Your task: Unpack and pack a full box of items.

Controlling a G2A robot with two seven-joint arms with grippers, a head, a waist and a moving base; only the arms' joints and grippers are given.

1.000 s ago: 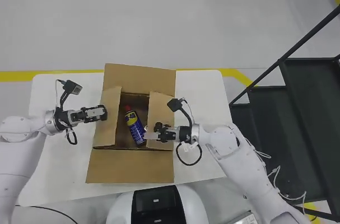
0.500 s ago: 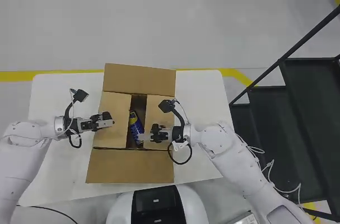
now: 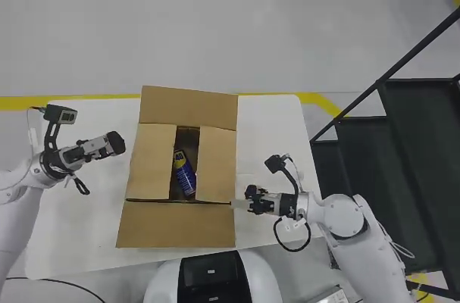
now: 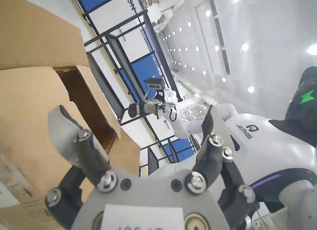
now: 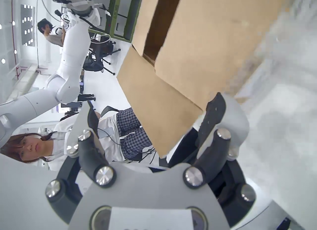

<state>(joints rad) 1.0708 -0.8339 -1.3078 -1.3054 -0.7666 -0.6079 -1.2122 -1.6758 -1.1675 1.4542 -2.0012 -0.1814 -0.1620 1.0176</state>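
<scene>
A brown cardboard box (image 3: 158, 163) stands on the white table (image 3: 271, 129). Its two side flaps are folded nearly shut, leaving a narrow gap. In that gap lies a blue and yellow spray can (image 3: 185, 173). The far flap and the near flap (image 3: 176, 225) lie spread outward. My left gripper (image 3: 114, 143) hangs open to the left of the box, apart from it; the box (image 4: 29, 92) fills one side of its wrist view. My right gripper (image 3: 248, 201) is open just off the box's near right corner (image 5: 178, 107), with nothing between its fingers.
A yellow floor line (image 3: 32, 101) runs behind the table. A dark metal stair frame (image 3: 396, 136) stands to the right. Bare table lies to the left and right of the box. A person (image 5: 32, 141) shows beyond the box in the right wrist view, touching nothing.
Both grippers have pulled away from the side flaps, the left one out to the left, the right one out toward the near right corner. The flaps, raised earlier, now lie folded almost shut over the can.
</scene>
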